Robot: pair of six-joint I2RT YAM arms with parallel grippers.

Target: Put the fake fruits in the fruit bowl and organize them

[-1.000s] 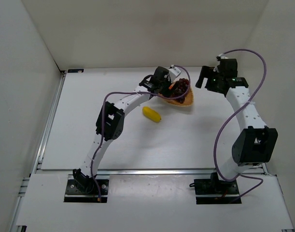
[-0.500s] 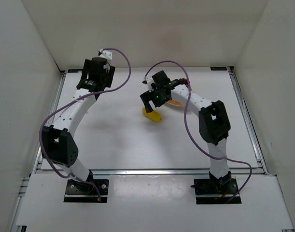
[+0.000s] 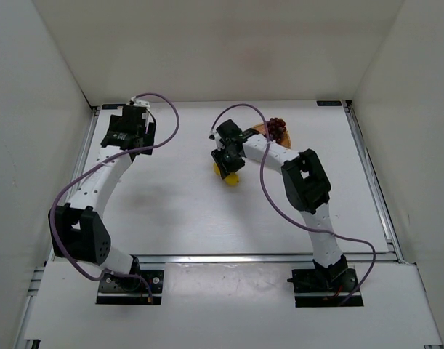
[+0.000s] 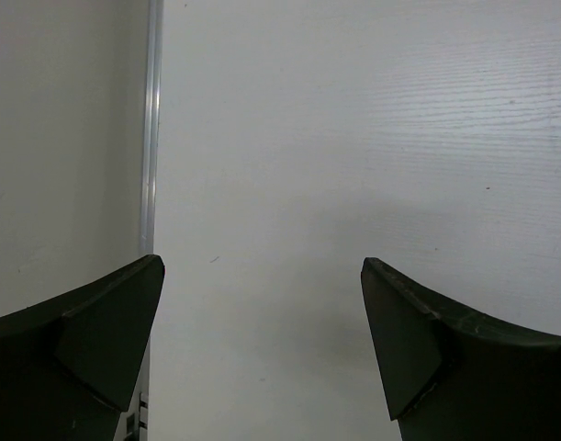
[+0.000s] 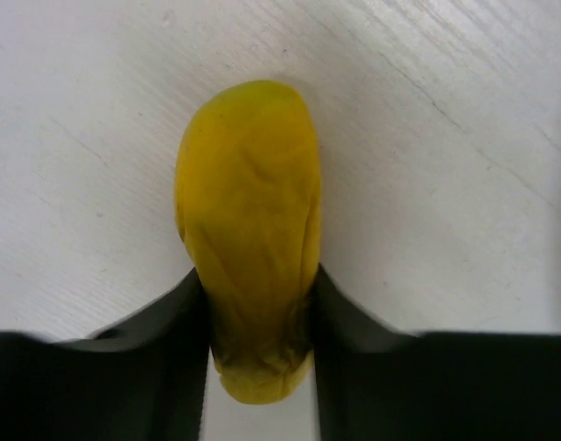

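Observation:
The yellow banana-like fruit (image 3: 229, 177) lies on the table just left of the fruit bowl (image 3: 262, 130). My right gripper (image 3: 224, 164) reaches down over it. In the right wrist view both fingers press the sides of the yellow fruit (image 5: 248, 211), so the right gripper (image 5: 259, 308) is shut on it. The purple grape bunch (image 3: 277, 125) rests in the bowl, which the right arm mostly hides. My left gripper (image 3: 127, 144) hangs at the far left of the table. It stands open (image 4: 262, 276) over bare white surface.
A metal rail (image 4: 151, 129) runs along the table's left edge, close to the left gripper. White walls enclose the table on the left, back and right. The right arm's purple cable (image 3: 240, 109) loops above the bowl.
The right gripper has come down on the yellow fruit and closed on its sides. The left gripper has moved far to the left and up, still open.

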